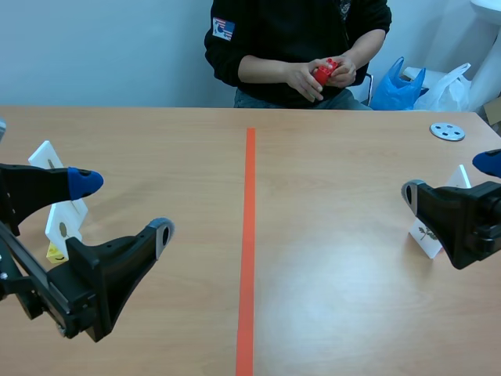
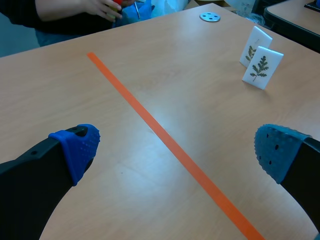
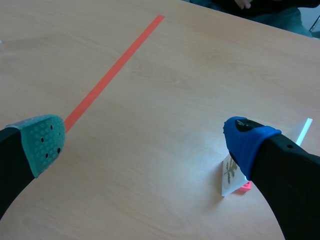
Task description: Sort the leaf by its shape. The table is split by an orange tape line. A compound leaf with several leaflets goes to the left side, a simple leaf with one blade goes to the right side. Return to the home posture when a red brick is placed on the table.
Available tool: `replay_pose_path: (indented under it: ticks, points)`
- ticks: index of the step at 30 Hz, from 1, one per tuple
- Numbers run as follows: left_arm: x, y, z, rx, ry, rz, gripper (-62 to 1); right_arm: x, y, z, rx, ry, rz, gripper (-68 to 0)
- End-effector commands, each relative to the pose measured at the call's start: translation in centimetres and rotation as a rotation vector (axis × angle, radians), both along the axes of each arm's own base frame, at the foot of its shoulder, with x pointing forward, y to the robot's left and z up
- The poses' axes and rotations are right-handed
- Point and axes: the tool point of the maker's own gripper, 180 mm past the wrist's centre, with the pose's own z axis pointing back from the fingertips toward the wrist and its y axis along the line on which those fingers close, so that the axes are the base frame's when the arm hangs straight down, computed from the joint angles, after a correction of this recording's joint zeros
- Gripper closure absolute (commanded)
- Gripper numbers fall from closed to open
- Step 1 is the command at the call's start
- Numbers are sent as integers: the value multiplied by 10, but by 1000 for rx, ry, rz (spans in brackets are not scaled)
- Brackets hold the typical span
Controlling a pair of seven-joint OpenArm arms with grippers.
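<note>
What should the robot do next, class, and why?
Probably hold the left hand and right hand where they are, open. The brick sits in the person's fingers, not on the table, so the cue to go home has not yet come.

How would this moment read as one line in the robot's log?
left gripper: open, empty | right gripper: open, empty | red brick: in person's hands, not set down | leaf cards: two upright, right side
</note>
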Motion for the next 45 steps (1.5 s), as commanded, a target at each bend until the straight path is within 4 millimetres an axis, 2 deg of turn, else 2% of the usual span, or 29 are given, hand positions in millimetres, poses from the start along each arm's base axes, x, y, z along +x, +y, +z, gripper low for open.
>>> replay_pose_path:
  ticks: [1,45]
  points:
    - [3,1,7,-15,-25,9,-623,4,1,13,5,-41,3,-679]
    - [3,2,3,-2,-10,12,-623,4,1,14,8,-47,3,-679]
